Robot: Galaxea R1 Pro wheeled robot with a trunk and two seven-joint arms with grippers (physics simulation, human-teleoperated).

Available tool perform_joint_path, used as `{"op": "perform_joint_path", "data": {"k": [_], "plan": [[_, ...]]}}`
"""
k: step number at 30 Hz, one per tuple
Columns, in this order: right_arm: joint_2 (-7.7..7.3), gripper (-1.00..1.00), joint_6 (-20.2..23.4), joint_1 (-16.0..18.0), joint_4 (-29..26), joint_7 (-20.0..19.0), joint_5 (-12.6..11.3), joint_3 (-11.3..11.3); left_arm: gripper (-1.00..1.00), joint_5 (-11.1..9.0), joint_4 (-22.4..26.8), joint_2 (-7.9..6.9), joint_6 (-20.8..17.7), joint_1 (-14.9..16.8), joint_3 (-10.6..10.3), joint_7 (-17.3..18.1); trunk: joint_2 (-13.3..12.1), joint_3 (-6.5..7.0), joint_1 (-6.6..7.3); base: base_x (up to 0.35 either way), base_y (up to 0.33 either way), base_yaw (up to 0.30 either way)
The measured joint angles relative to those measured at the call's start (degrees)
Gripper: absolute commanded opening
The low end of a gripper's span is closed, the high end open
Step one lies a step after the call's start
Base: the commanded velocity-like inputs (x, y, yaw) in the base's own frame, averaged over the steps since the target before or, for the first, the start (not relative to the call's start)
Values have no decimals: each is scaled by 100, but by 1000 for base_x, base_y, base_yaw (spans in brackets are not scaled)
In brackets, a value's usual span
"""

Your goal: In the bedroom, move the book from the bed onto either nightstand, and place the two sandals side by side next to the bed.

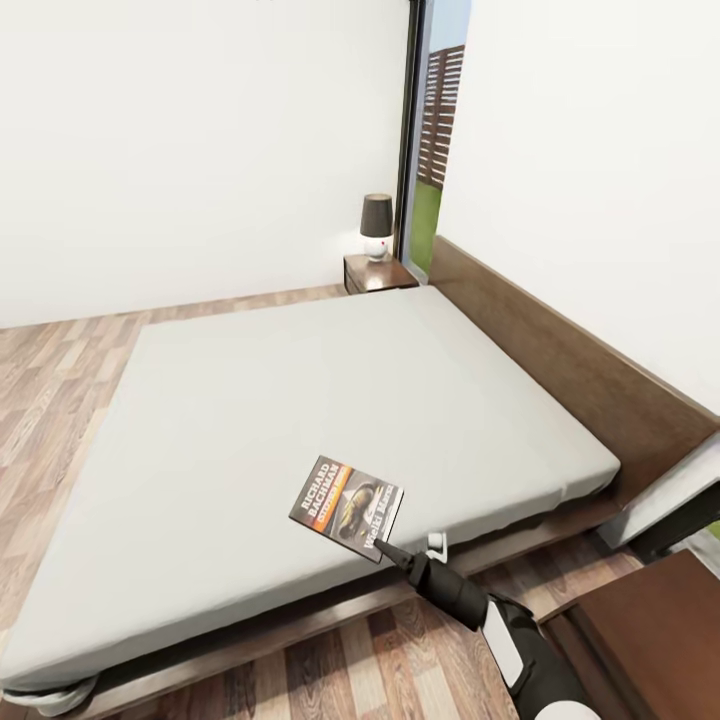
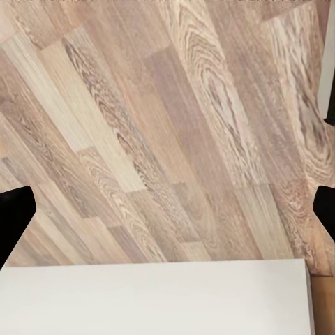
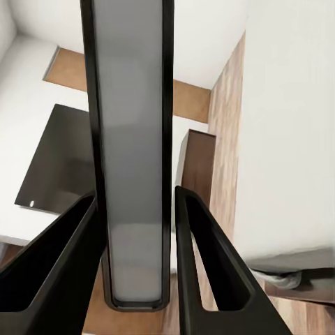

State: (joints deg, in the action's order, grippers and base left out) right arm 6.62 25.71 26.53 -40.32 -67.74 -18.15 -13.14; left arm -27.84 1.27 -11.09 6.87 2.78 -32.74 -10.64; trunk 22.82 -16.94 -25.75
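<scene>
You're looking at the bedroom floor (image 1: 60, 380), brown wood planks running round the bed (image 1: 330, 420) — a low dark-framed platform with a pale-grey mattress that is taking up most of the head view. The headboard (image 1: 570, 370) is running along the bed's right side, against the white wall. Past the far end of it, one nightstand (image 1: 378, 272) is standing by the tall window (image 1: 430, 130), with a small lamp (image 1: 376, 226) on its glossy top. A second dark-wood cabinet top (image 1: 660, 630) is showing at the lower right corner, just beside the bed's near end.

Your right arm (image 1: 500, 625) is reaching in from lower right, and the right gripper (image 1: 385, 547) is pinching the book (image 1: 347, 506) at its near right corner. The book is tilted, cover facing up with orange band and white lettering, sitting at or just over the mattress near the near edge — you can't tell whether it's lifted clear. In the right wrist view you're seeing the book edge-on (image 3: 132, 146), a grey page block in a dark cover, running between the two black fingers (image 3: 206, 272), which are clamped on it.

In the left wrist view the left gripper's dark fingertips (image 2: 14, 220) are sitting wide apart at the picture's edges, spread and holding nothing, over plank floor and a pale flat surface (image 2: 153, 296).
</scene>
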Motion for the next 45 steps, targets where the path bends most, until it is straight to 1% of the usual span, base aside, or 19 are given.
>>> {"op": "perform_joint_path", "data": {"k": [5,12,20,25,29,38,45], "plan": [[0,-100,-25,-41,-2,-4,1,0,100,3,0,2,6,-4,0,0,0,25,0,0,0,0],[6,-100,-64,-120,-1,-31,8,5,100,7,-7,-4,164,-38,1,1,0,34,0,0,0,0],[8,-100,-77,-175,0,-18,11,8,100,19,-8,-6,215,-63,-6,1,0,36,0,0,0,0],[3,-100,-73,-184,0,-1,18,227,100,23,-4,-6,225,-67,-7,1,0,37,0,0,0,0],[1,-100,-90,-196,2,-26,17,331,100,28,-1,-2,226,-68,-8,1,0,37,0,0,0,0],[0,-100,-215,-240,6,19,24,396,100,32,0,-5,226,-68,-8,1,0,42,0,0,0,0],[0,-100,-249,-251,14,31,25,410,100,33,7,-1,227,-68,-14,1,0,88,0,0,0,0]]}}
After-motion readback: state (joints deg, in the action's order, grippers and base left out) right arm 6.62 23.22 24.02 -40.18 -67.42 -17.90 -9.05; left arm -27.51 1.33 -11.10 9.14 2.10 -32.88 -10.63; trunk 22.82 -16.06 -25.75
